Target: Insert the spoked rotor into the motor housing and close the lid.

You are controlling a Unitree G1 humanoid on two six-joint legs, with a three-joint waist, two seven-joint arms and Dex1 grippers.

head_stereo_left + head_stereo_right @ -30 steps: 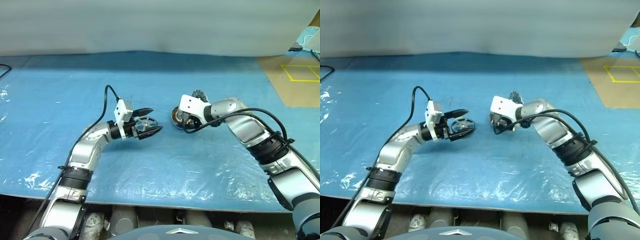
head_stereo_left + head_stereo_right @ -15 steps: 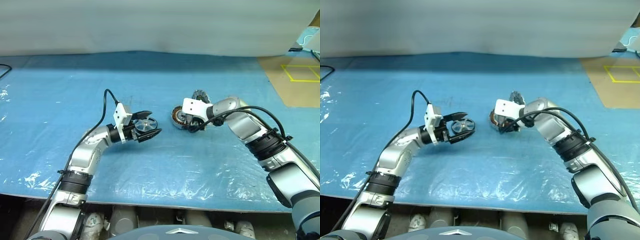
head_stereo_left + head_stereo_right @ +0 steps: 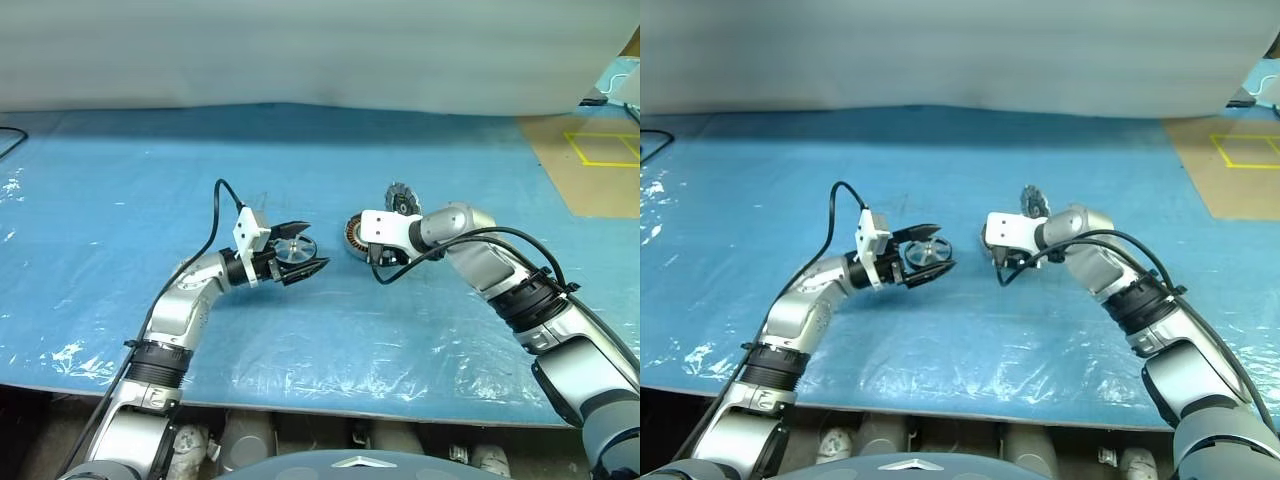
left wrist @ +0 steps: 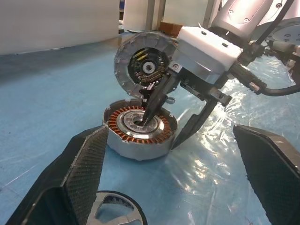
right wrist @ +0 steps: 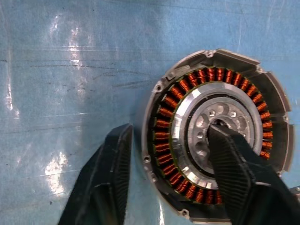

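The motor housing (image 5: 187, 84), with its ring of copper windings, lies flat on the blue sheet at mid-table. My right gripper (image 5: 168, 129) reaches down over it, open. One finger (image 5: 234, 164) sits in the central hub and the other stands just outside the rim. The lid (image 4: 145, 65), silver with a dark centre, stands on edge right behind the housing. To the left, the silver spoked rotor (image 3: 295, 250) lies between the wide-open fingers of my left gripper (image 3: 315, 246), which points level towards the housing. The rotor (image 4: 117, 211) sits near the base of those fingers.
A wrinkled blue plastic sheet (image 3: 330, 340) covers the table, whose front edge runs along the bottom. A pale wall closes the back. Brown floor with yellow tape (image 3: 600, 150) lies at the far right. A black cable (image 3: 8, 140) shows at the far left.
My right gripper has sunk onto the housing, rolled at the wrist and narrowed its jaws. The lid behind it now shows more. The left gripper and rotor have stayed put.
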